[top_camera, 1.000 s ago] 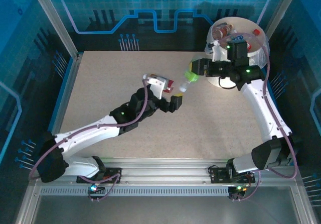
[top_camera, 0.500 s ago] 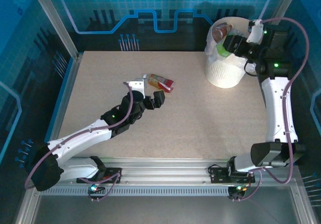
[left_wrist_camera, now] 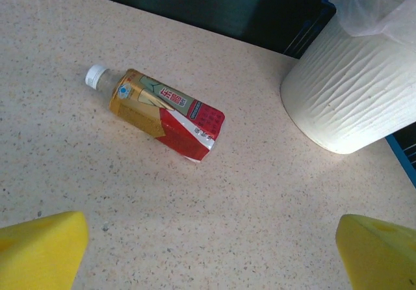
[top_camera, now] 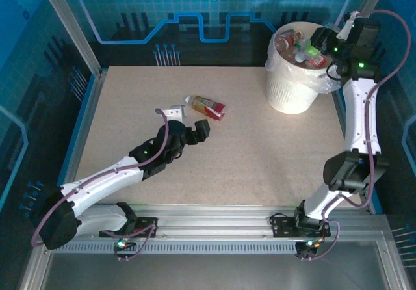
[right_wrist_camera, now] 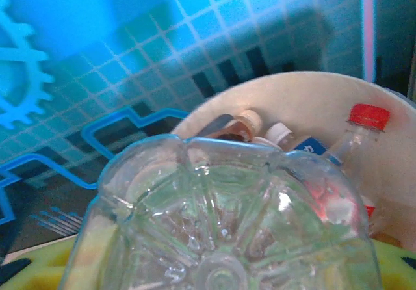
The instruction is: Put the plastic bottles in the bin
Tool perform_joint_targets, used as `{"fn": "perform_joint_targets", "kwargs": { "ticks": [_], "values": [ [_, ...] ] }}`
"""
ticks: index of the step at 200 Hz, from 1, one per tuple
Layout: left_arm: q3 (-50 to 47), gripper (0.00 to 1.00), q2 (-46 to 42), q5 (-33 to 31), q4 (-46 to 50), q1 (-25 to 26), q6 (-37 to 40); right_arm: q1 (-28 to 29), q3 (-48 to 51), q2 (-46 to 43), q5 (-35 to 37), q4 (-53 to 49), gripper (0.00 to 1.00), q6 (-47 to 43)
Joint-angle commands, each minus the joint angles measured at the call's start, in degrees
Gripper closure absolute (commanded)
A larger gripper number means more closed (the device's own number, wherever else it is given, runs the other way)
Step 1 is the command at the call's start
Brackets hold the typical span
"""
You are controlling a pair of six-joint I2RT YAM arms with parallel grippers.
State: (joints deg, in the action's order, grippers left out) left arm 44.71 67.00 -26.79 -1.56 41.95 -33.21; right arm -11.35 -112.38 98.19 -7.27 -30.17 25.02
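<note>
- Here, the right end effector (top_camera: 316, 45) hangs over the open mouth of the bin (top_camera: 289, 98), clenched on a clear bottle (right_wrist_camera: 221, 218). The right wrist view looks past the bottle's ribbed base into the bin. Holding the bottle above the rim, not beside it, presumably means a release would drop it inside.
- The bin stands at the far right corner of the table (top_camera: 260, 166), on the right arm's side. A translucent bag is draped over its rim. Several bottles already lie in it, among them a red-capped bottle (right_wrist_camera: 368, 118).
- The left end effector (top_camera: 190, 119) is released, with its jaws spread wide. It hovers well above the table, just on the near side of the red-labelled bottle (top_camera: 205, 106). In the left wrist view its yellow pads (left_wrist_camera: 39, 251) sit at the lower corners, and the bottle lies ahead of them, not between them. The wide spread probably leaves room to straddle the bottle's body.
- The red-labelled bottle lies on its side, touching neither end effector. Its white cap points away from the bin and it is well apart from the bin.
- Judgement: this is the only bottle seen on the table, so the task looks nearly done. Lying flat, it may roll if nudged, so a grip across its body seems safest.
</note>
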Motion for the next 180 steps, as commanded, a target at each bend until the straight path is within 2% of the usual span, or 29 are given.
{"fn": "perform_joint_targets", "kwargs": {
  "ticks": [1,21,33,40,51,70,80,115,180],
  "values": [
    [-0.69,0.01,-0.91,-0.79,1.07,-0.82,-1.91,-0.82,-3.90,4.14,1.98,-3.77,0.58,-1.81],
    [-0.39,0.01,-0.49,-0.66,1.40,-1.15,-2.12,-0.72,-8.17,9.03,-3.57,-5.26,0.51,-1.45],
    [0.02,0.01,-0.07,-0.63,1.88,-1.38,-2.38,-0.76,-13.88,13.30,-6.78,-8.82,0.42,-1.65],
    [0.33,0.01,0.06,-0.63,2.30,-1.45,-2.53,-0.77,-17.94,15.87,-7.58,-11.88,0.34,-1.71],
    [0.73,0.01,0.23,-0.63,2.91,-1.66,-2.74,-0.71,-24.16,19.69,-7.04,-16.50,0.22,-1.68],
    [0.65,0.01,0.32,-0.38,3.14,-1.91,-3.18,-0.71,-29.45,22.89,-3.93,-19.26,0.14,-0.78],
    [0.58,0.01,0.35,-0.27,3.26,-2.05,-3.31,-0.69,-29.49,23.10,-2.39,-18.73,0.01,-0.31],
    [0.51,0.01,0.24,-0.31,4.14,-2.23,-3.75,-0.68,-28.76,21.90,2.45,-18.09,0.00,0.52],
    [0.88,0.01,1.92,1.27,6.39,-3.90,-7.53,1.07,-25.62,17.40,1.47,-19.74,0.00,-3.09]
  ]
}}
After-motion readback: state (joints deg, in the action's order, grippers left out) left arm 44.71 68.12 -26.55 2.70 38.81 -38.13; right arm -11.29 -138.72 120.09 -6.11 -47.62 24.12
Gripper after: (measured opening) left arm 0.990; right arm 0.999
